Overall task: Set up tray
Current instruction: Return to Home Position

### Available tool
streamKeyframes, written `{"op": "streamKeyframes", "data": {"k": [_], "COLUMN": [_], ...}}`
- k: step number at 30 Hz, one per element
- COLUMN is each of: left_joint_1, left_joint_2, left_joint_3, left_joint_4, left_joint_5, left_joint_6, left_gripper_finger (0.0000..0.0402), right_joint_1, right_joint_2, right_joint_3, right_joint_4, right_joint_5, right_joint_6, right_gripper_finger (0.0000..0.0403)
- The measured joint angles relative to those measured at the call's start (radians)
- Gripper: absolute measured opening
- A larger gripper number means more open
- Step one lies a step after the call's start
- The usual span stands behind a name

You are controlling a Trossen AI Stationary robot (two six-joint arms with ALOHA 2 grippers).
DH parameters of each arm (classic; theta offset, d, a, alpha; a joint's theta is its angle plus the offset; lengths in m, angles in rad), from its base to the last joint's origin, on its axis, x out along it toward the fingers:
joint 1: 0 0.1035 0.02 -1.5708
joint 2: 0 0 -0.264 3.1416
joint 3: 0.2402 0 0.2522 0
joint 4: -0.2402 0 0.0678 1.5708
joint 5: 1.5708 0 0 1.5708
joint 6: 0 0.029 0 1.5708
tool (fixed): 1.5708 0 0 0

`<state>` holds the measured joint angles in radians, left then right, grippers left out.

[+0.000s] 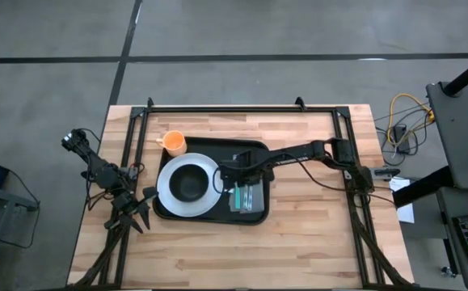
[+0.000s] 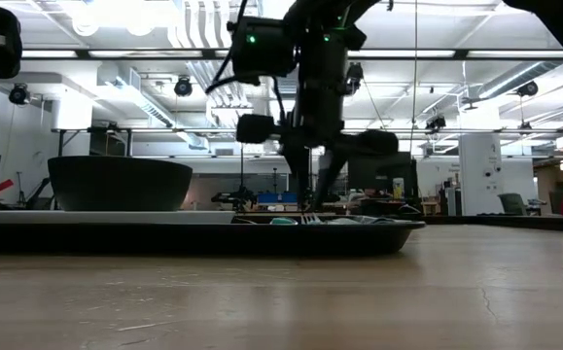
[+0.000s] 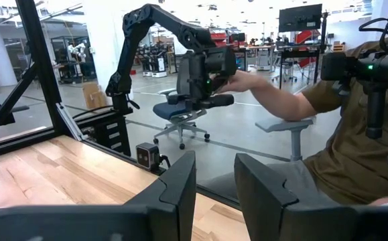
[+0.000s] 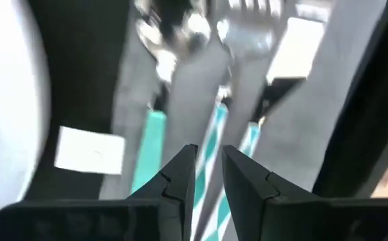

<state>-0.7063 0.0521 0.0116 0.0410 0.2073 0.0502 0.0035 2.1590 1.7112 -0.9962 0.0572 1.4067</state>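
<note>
The tray [image 1: 221,149] lies in the middle of the desk [image 1: 298,242], where either arm can reach it, and the things on it are grouped like a place setting. The plate [image 1: 166,184] fills the tray's left half with the bowl [image 1: 189,183] nested on it. The cup [image 1: 174,143] stands at the tray's far-left corner. The napkin [image 1: 258,192] lies along the tray's right side, and the cutlery [image 4: 214,124] lies on it side by side.

The right gripper [image 4: 208,150] hangs just above the cutlery. Its fingers are a narrow gap apart and hold nothing, which suggests the setting is finished and the arm only needs to lift clear. The left gripper [image 3: 214,164] waits off the tray's left edge, near the desk's rim, with its fingers spread and empty.

The tray is flat, matte black, round-cornered and low-rimmed, so pieces stay put without blocking a descent from above. The plate is smooth and glossy white. The bowl is dark, deep and steep-walled. The cutlery has bright steel heads and slim teal handles and looks hard and slippery, and the grey napkin under it is soft and flat. The desk is pale, jointed wood. A careless rise could drag a handle askew.
</note>
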Motion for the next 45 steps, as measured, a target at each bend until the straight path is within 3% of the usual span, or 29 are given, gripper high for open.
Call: {"op": "streamKeyframes", "data": {"k": [3, 15, 23, 38, 42, 45], "left_joint_1": [0.0, 0.0, 0.0, 0.0, 0.0, 0.0], "left_joint_2": [0.0, 0.0, 0.0, 0.0, 0.0, 0.0], "left_joint_3": [0.0, 0.0, 0.0, 0.0, 0.0, 0.0], "left_joint_4": [0.0, 0.0, 0.0, 0.0, 0.0, 0.0], "left_joint_5": [0.0, 0.0, 0.0, 0.0, 0.0, 0.0], "left_joint_6": [0.0, 0.0, 0.0, 0.0, 0.0, 0.0], "left_gripper_finger": [0.0085, 0.0085, 0.0085, 0.0085, 0.0085, 0.0085], "right_joint_1": [0.004, 0.001, 0.013, 0.052, 0.056, 0.072], "right_joint_2": [-0.002, -0.006, -0.013, -0.013, -0.013, -0.013], "right_joint_3": [0.019, 0.048, 0.05, 0.048, 0.043, 0.028], "right_joint_4": [0.001, -0.029, -0.01, 0.004, 0.025, 0.128], "right_joint_5": [0.081, 0.104, 0.374, 0.389, 0.4, 0.483], "right_joint_6": [-0.039, -0.047, -0.361, -0.616, -0.763, -0.906], "right_gripper_finger": [0.0066, 0.0081, 0.0083, 0.0064, 0.0068, 0.0073]}}
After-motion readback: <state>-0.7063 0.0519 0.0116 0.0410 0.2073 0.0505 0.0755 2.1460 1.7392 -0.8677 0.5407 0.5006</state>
